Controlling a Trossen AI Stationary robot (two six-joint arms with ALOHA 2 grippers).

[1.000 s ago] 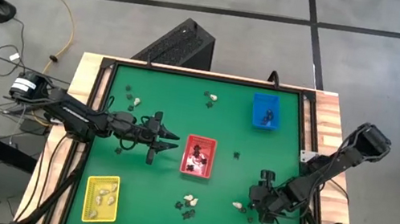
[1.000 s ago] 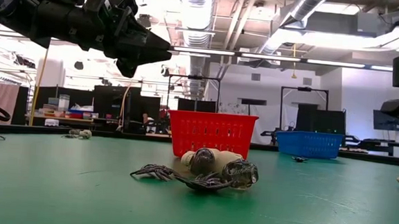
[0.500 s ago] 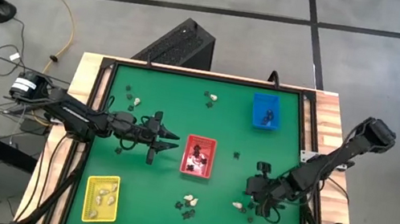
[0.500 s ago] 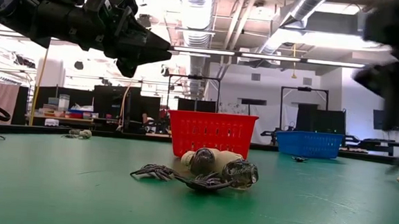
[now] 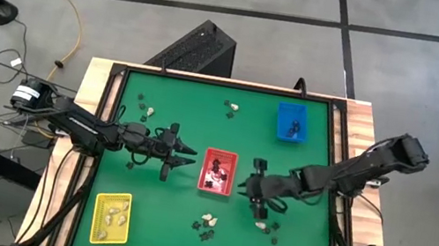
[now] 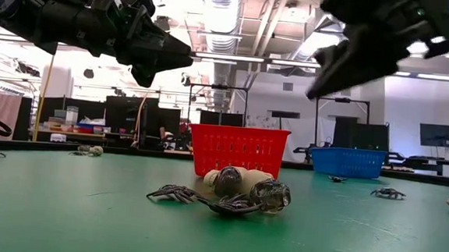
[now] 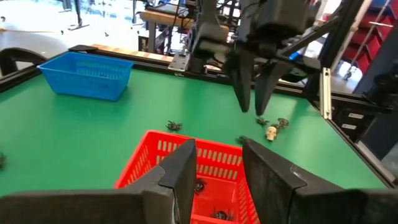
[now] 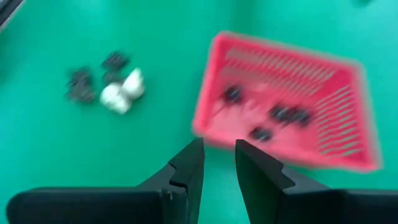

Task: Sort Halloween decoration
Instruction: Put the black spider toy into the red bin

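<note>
Nearest you on the green table (image 5: 151, 210), a clump of Halloween decoration (image 6: 228, 193) lies loose: cream lumps tangled with black spiders. More pieces rest beside it toward the right edge (image 5: 266, 227), and others fill the yellow tray (image 5: 112, 217) at the near left corner. Your right gripper (image 5: 254, 193) hangs just right of the red tray (image 5: 217, 172), its fingers (image 8: 186, 168) slightly apart with nothing between them. Your left gripper (image 5: 183, 154) hovers just left of that tray, fingers (image 7: 180, 171) also parted and empty. Black pieces lie inside the red tray. Farther back sit the blue tray (image 5: 291, 122) and more scattered pieces (image 5: 230, 107).
</note>
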